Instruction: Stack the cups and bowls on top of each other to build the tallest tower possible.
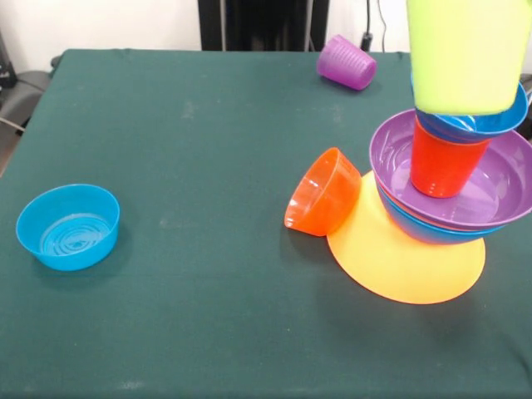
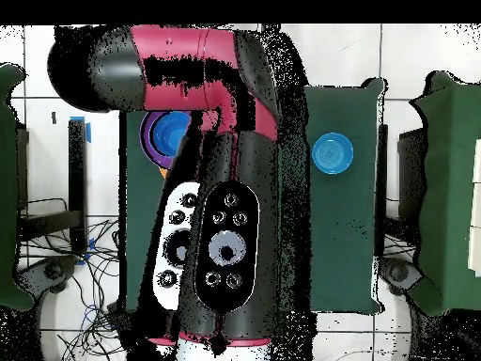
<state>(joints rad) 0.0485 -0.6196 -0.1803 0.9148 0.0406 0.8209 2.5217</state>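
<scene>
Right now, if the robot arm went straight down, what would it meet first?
Probably the blue bowl topping the tower: the arm hangs over that stack. The gripper itself does not show, so I cannot be sure.

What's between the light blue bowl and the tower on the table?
Mostly open cloth. The light blue bowl sits alone at one side of the table; the tower stands at the other. Only the small orange bowl, tipped on its side against the tower's orange-yellow base, lies in that line. The gripper isn't visible.

Tower (image 1: 449,174) stands right; small orange bowl (image 1: 322,193) leans against it.
</scene>
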